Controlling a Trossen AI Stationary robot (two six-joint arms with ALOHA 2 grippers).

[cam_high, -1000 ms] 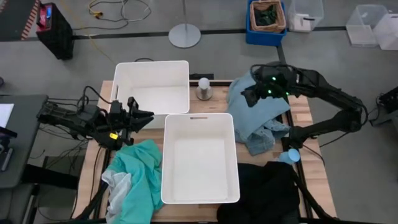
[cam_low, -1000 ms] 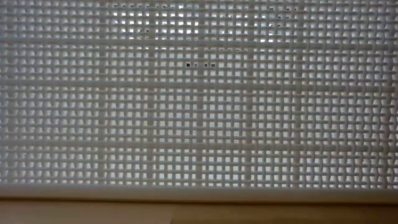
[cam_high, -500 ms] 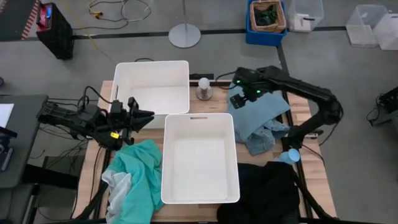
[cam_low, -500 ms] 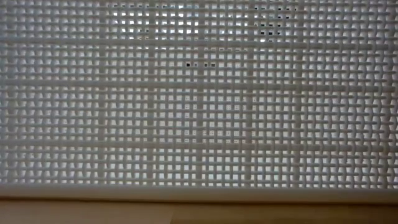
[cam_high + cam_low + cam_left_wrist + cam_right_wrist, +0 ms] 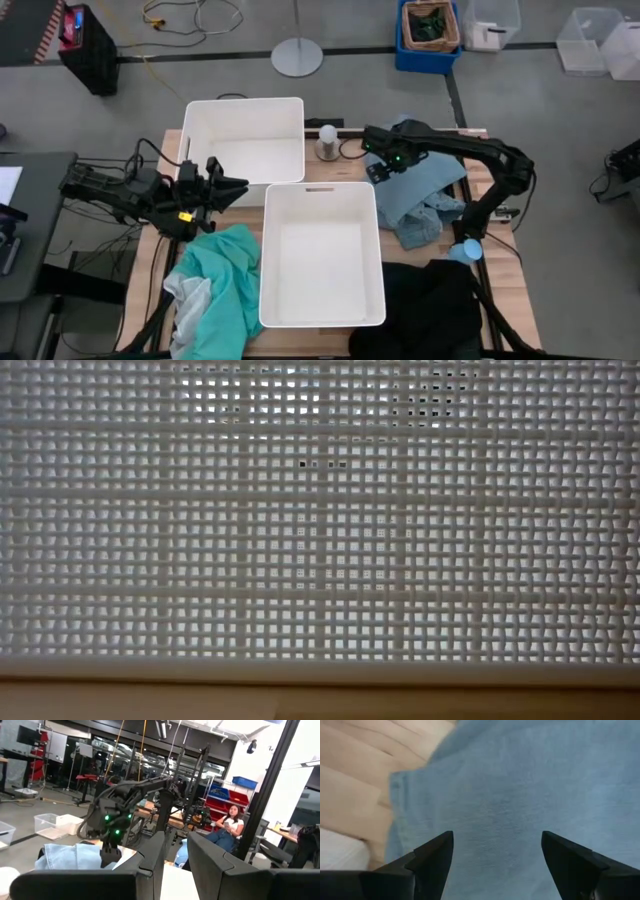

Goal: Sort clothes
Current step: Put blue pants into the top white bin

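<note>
Right gripper: spread wide over the blue garment.
Grasp: fabric should be pinched near its edge.
Left gripper: parked, narrowly open.

We find no writing, labels, brand marks, numbers or signs that can be read in any of the views.
</note>
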